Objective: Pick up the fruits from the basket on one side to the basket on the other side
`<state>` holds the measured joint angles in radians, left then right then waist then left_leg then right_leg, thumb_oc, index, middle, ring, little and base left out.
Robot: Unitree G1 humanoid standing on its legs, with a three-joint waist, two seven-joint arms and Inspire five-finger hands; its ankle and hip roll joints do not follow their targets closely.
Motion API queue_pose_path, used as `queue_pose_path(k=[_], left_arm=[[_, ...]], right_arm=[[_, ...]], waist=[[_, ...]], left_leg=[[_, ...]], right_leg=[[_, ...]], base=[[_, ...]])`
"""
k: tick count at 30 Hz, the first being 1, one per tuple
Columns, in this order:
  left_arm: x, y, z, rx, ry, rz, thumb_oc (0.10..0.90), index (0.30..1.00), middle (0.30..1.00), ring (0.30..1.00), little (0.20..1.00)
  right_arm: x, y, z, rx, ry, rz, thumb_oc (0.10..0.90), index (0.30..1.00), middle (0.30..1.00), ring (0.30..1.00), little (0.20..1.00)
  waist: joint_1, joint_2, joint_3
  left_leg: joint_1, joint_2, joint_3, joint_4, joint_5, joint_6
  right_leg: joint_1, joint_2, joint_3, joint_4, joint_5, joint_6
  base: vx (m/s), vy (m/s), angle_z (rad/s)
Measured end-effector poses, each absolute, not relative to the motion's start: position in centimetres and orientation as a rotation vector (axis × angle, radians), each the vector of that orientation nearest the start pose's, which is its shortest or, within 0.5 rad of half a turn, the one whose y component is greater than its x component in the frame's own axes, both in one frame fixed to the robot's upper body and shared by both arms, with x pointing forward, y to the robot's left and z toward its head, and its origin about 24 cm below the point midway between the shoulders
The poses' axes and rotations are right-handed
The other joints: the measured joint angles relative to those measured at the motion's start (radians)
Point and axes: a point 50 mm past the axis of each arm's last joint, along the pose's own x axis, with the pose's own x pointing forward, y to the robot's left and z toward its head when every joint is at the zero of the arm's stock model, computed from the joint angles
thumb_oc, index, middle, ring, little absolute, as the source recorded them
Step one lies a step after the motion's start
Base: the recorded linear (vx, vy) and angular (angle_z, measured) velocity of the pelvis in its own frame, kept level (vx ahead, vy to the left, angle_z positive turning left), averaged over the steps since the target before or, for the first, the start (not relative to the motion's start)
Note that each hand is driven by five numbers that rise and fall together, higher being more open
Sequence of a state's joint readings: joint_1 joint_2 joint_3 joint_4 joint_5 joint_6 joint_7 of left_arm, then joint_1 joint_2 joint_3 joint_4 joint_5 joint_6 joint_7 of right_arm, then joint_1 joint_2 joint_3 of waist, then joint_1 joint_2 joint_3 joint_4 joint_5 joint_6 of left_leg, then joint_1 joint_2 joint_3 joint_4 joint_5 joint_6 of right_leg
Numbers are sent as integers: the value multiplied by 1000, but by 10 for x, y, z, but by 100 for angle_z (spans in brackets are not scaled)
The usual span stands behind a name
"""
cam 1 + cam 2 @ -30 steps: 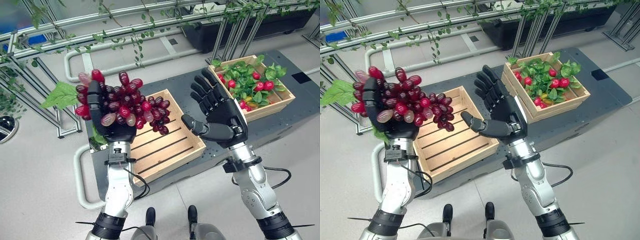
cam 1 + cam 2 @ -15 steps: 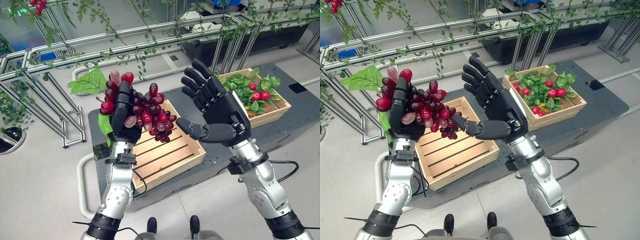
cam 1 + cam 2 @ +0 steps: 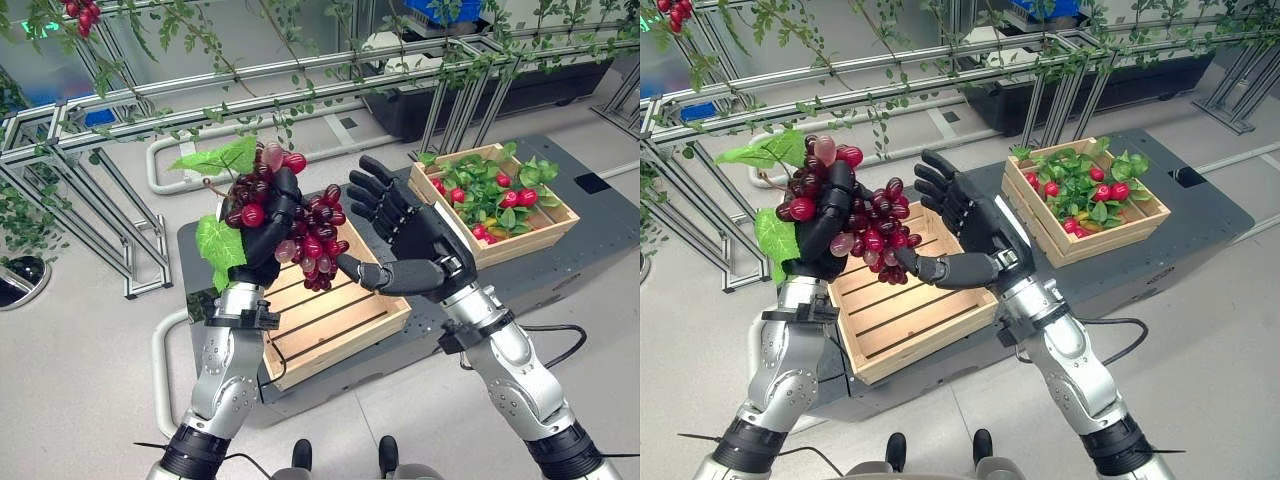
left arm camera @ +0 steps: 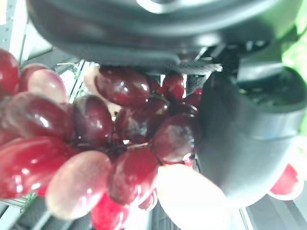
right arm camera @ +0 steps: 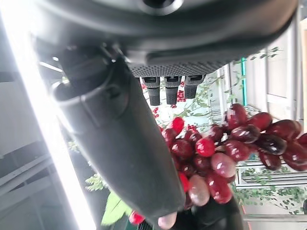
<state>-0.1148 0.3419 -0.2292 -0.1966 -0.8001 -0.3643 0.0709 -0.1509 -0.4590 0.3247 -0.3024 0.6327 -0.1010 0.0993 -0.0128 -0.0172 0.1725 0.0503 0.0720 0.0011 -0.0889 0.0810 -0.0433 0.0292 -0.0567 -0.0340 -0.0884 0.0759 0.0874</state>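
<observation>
Left eye view: the left hand (image 3: 262, 240) is raised above the far-left corner of a slatted wooden crate (image 3: 330, 300), its dark fingers curled round a bunch of glossy red grapes (image 3: 300, 225) with broad green leaves (image 3: 222, 245) at the stem end. The right hand (image 3: 415, 250) stands just beside the bunch with fingers straight and spread, its thumb reaching under the hanging lower grapes; it grips nothing. The crate's ribbed floor is bare, and it sits on a dark flat platform (image 3: 590, 225) with rounded corners. A second wooden crate (image 3: 525, 225) stands well apart toward the far right on the platform, filled with leafy greens and small round red fruits (image 3: 518, 198). Behind run a metal frame (image 3: 120, 110) hung with thin vines and a pale tube rail (image 3: 160, 170); grey floor lies open on both sides. Right eye view: the same grasp shows, the grapes (image 3: 870, 230) held over the bare crate's (image 3: 910, 310) left rim, with open platform between the two crates. Left wrist view: smooth, oval grapes (image 4: 96, 153), some dark and some pale pink, press against the hand's matte dark thumb (image 4: 240, 134). Right wrist view: the bunch (image 5: 225, 153) hangs past the straight fingers (image 5: 165, 88) and long dark thumb (image 5: 124, 143), with leaves below.
</observation>
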Motion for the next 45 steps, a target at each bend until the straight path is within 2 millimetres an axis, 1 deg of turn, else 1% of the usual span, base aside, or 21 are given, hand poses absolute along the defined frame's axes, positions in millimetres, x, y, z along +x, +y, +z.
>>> queue_pose_path(k=[3, 7, 15, 19, 22, 26, 35, 36, 37, 38, 42, 45], left_arm=[[255, 156, 135, -534, -479, -217, 400, 300, 300, 300, 300], [252, 151, 139, -509, -486, -285, 400, 300, 300, 300, 300], [251, 147, 141, -506, -497, -336, 400, 300, 300, 300, 300], [250, 144, 139, -537, -482, -358, 400, 300, 300, 300, 300], [249, 139, 138, -525, -469, -411, 400, 300, 300, 300, 300], [248, 136, 139, -500, -468, -472, 400, 300, 300, 300, 300], [249, 135, 135, -487, -408, -531, 400, 300, 300, 300, 300], [249, 134, 135, -485, -406, -535, 400, 300, 300, 300, 300], [249, 134, 134, -484, -405, -537, 400, 300, 300, 300, 300], [249, 134, 134, -484, -406, -541, 400, 300, 300, 300, 300], [249, 134, 135, -480, -406, -544, 400, 300, 300, 300, 300], [247, 131, 133, -466, -399, -578, 400, 300, 300, 300, 300]], right_arm=[[251, -120, 130, 203, -298, 567, 800, 900, 900, 900, 900], [252, -117, 121, 170, -266, 545, 800, 900, 900, 900, 900], [252, -117, 119, 172, -255, 545, 800, 900, 900, 900, 900], [251, -113, 117, 178, -246, 562, 800, 900, 900, 900, 900], [249, -109, 115, 213, -229, 600, 800, 900, 900, 900, 900], [249, -109, 115, 226, -224, 627, 800, 900, 900, 900, 900], [250, -114, 108, 216, -191, 658, 800, 900, 900, 900, 900], [249, -114, 107, 222, -187, 661, 664, 695, 695, 695, 695], [249, -114, 107, 234, -183, 664, 414, 321, 321, 321, 321], [249, -114, 106, 252, -175, 668, 400, 300, 300, 300, 300], [247, -112, 100, 261, -149, 680, 400, 300, 300, 300, 300], [248, -117, 95, 295, -126, 643, 400, 300, 300, 300, 300]], waist=[[1, 0, 0], [3, 0, 0], [2, 1, -1], [2, 1, -1], [2, 1, -1], [1, 1, -2], [-1, 5, -48], [-1, 5, -53], [-1, 5, -56], [-1, 5, -59], [-1, 5, -62], [2, 6, -62]], left_leg=[[0, 0, -1, 0, 0, 0], [-1, 0, -3, 0, 1, -1], [-1, -1, -3, 0, 1, -1], [-1, -1, -3, 0, 1, -1], [-1, -1, -3, 0, 1, -1], [-1, -1, -3, 0, 1, -1], [-2, -1, 0, 0, -1, 2], [-2, -1, 0, 0, -3, 5], [-2, 0, 0, 0, -3, 5], [-2, 0, 0, 0, -4, 6], [-2, 1, 0, 0, -4, 6], [-2, 0, 0, 0, -4, 6]], right_leg=[[0, 0, -1, 0, 0, 0], [1, 0, -3, 0, 0, 0], [1, 0, -3, 0, 0, 0], [1, 0, -3, 0, 0, 0], [1, 0, -3, 0, 0, 0], [1, 0, -2, 0, 0, 0], [-3, 0, 1, 0, -1, 0], [-3, 0, 1, 0, -1, 0], [-3, 0, 1, 0, -1, 0], [-3, 0, 1, 0, -1, 0], [-3, 0, 2, 0, -1, 0], [-3, 0, 2, 0, -1, 0]], base=[[0, 0, 0], [0, 0, 0], [0, 0, 0], [0, 0, 0], [0, 0, 0], [0, 0, 0], [0, 0, 0], [0, 0, 0], [0, 0, 0], [0, 0, 0], [0, 0, 0], [0, 0, 0]])
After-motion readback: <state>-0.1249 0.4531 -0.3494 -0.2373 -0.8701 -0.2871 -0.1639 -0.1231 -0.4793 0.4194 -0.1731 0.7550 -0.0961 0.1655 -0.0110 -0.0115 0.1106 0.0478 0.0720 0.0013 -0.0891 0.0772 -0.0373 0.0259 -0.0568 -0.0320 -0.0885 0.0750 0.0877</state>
